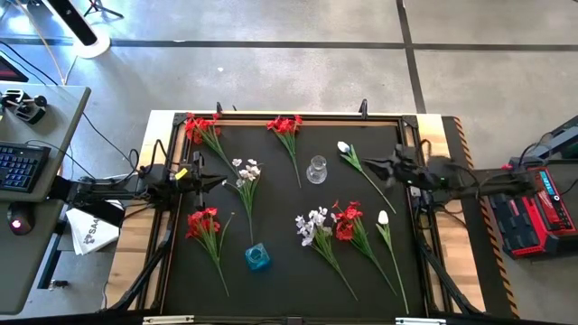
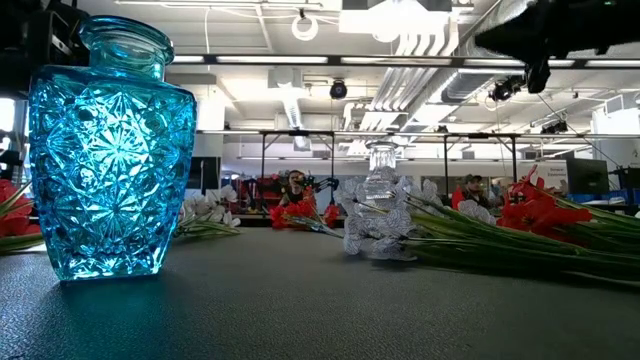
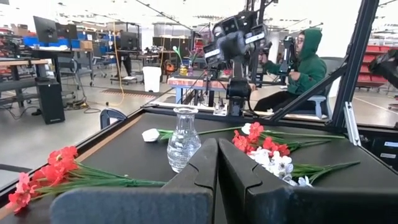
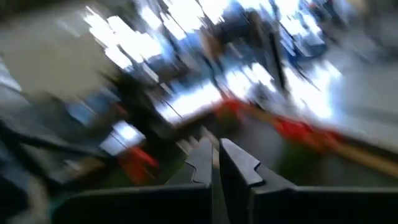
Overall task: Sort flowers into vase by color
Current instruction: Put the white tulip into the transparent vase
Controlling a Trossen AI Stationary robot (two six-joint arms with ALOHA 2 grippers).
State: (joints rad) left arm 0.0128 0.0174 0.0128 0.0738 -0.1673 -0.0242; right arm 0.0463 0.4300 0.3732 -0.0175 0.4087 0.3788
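Observation:
Red and white flower sprigs lie flat on the black mat. In the high view red sprigs [image 1: 200, 126] [image 1: 285, 126] lie by the far edge, and a white-bud sprig [image 1: 344, 148] lies right of the clear vase [image 1: 316, 170]. A white sprig [image 1: 246, 171] lies at centre left. Nearer lie a red sprig [image 1: 204, 222], a white one [image 1: 312, 227], another red one [image 1: 348, 221] and a second white bud [image 1: 383, 218]. The blue vase [image 1: 257, 257] stands near the front edge. My left gripper [image 1: 220, 181] [image 3: 217, 163] hovers shut left of the white sprig. My right gripper [image 1: 369, 165] [image 4: 214, 155] hovers shut right of the clear vase.
The mat is framed by a raised black rail [image 1: 271, 116], with wooden table margins at both sides. A desk with a keyboard [image 1: 20, 167] stands left of the table and a red case [image 1: 524, 212] lies to its right. A seated person in a green hoodie [image 3: 305, 62] shows beyond the table.

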